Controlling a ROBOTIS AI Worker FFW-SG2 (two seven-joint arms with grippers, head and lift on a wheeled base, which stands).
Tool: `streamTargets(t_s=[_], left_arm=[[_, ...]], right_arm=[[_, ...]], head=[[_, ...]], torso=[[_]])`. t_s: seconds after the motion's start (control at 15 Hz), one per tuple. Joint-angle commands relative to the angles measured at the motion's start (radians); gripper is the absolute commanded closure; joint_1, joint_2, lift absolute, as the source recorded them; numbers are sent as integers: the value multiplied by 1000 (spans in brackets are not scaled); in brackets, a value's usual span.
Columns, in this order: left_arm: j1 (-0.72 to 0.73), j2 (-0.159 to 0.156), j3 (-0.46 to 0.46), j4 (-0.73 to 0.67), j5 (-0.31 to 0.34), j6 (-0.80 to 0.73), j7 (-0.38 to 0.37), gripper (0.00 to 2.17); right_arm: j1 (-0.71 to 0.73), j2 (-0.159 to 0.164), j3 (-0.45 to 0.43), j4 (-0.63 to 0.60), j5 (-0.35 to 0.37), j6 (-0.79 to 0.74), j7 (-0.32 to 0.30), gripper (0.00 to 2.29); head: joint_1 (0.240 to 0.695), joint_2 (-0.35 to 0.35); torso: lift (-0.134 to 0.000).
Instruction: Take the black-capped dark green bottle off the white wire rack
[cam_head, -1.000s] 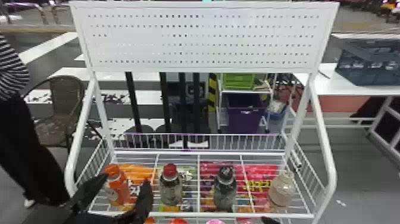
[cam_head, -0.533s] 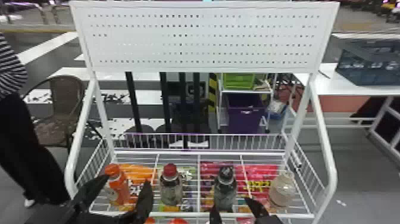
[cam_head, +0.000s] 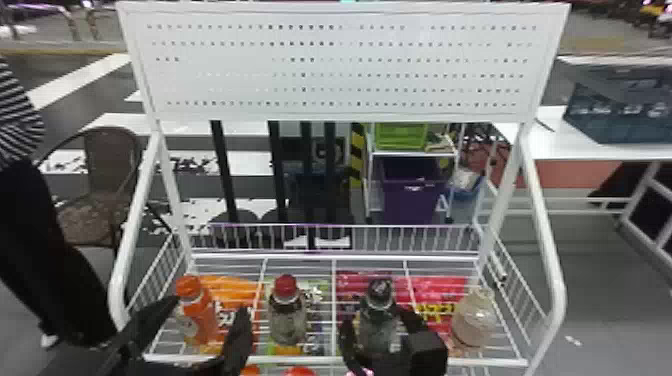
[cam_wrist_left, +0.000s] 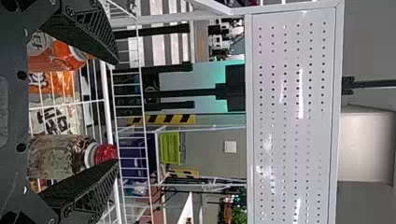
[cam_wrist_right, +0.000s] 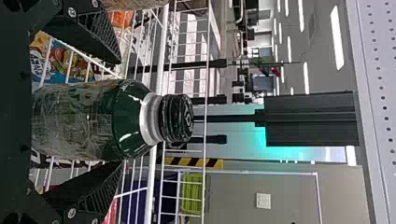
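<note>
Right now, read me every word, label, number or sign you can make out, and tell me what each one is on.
No text reads clearly enough to quote.
Black cap of the dark green bottle: pale marks, too blurred.
Orange bottle: pale label marks, too blurred.
Orange packet: white characters, too blurred.
Red packet: yellow characters, too blurred.
Blue packet: lettering, too small.

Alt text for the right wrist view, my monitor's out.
Dark green bottle with a black cap, upright between the open fingers of the right claw. Bars of the white wire rack run behind it, with a green bin farther off.
</note>
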Motion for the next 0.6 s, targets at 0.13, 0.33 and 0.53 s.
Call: streamTargets(t_s=[0.13,0.33,0.53], left_arm=[[-11,-1,5,5,1,16,0,144],[-17,-3,5,7,2,19,0,144],[-13,-3,5,4,1,19,0,144]], right_arm=[[-25,-1,-3,23,-9,12,9,383],[-14,-9,-3,7,-16,15,11,927],[25,-21,-8,-65,-15,9,2,1146]], head=[[499,0],[499,0],[499,0]], torso=[[0],[0],[0]])
